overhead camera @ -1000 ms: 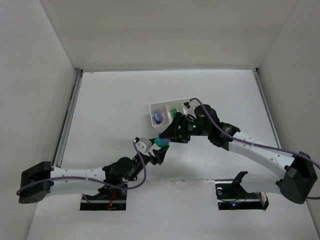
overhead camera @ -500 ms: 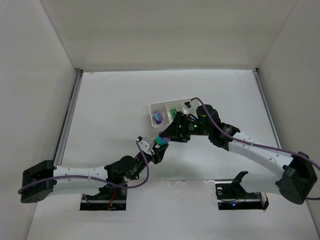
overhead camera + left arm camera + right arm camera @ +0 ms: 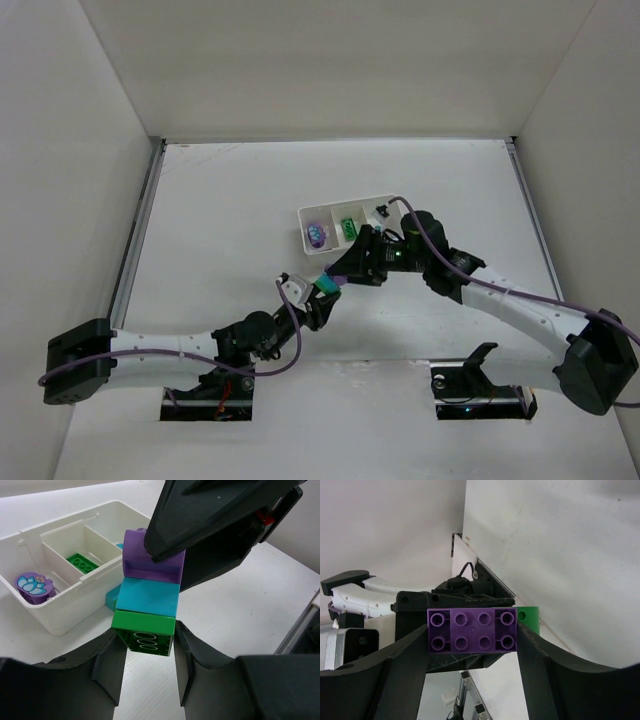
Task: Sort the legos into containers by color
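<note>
We're both locked on one stack (image 3: 148, 600)!
Our left end effector (image 3: 146, 652) clenches the green brick (image 3: 144, 630), teal brick (image 3: 148, 597) in between, right end effector (image 3: 472, 637) clamps the purple brick (image 3: 472, 630); beyond, near it, the tray (image 3: 75, 605) holds a purple piece (image 3: 34, 586) and green piece (image 3: 82, 562).

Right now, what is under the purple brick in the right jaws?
A teal brick sits directly beneath the purple brick, and a green brick beneath that, clamped between the left jaws. The studs joining them are covered.
</note>
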Robot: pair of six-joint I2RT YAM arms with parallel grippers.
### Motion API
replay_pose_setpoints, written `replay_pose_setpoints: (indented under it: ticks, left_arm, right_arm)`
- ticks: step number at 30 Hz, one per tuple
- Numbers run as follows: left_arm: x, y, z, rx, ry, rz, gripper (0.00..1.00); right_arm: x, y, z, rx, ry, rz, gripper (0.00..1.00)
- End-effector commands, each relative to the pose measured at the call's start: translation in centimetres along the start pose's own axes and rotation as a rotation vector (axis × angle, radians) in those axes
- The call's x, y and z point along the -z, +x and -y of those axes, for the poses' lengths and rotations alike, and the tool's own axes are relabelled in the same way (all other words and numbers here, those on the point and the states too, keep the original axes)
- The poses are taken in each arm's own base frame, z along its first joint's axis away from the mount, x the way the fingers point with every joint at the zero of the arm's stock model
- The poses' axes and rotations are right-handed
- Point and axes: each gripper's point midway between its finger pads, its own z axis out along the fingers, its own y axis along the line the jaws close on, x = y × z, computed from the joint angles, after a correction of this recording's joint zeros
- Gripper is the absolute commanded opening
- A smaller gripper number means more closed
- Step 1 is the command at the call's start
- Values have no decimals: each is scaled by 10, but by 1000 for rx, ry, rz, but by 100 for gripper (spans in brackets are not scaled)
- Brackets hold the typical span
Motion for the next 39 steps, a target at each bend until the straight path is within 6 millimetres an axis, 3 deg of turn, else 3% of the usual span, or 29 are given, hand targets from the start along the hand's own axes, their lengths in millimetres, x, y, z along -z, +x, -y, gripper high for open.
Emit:
replay_pose_setpoints:
  ticks: [1,12,16,19,22,31,36,39]
  left_arm:
    - [-1,-35,6,89,10,101,19]
    - [4,-41,-5,134,-11,128,20]
    - [7,-37,-15,128,-54,114,20]
    - [10,-35,-34,129,-150,114,20]
    - [17,-36,-48,135,-218,126,22]
    - [29,-23,-80,169,-359,121,22]
    - [27,-46,-96,175,-432,146,23]
    - [25,-62,-110,176,-495,167,23]
  right_arm:
    - [8,-20,7,44,14,95,54]
    - [15,-37,10,78,36,164,54]
    - [15,-60,15,144,106,261,54]
    - [14,-83,19,225,195,362,55]
    - [7,-98,20,295,275,427,55]
    - [-32,-113,18,402,313,432,55]
    - [-40,-125,7,438,291,456,56]
    - [-50,-130,10,446,297,452,56]
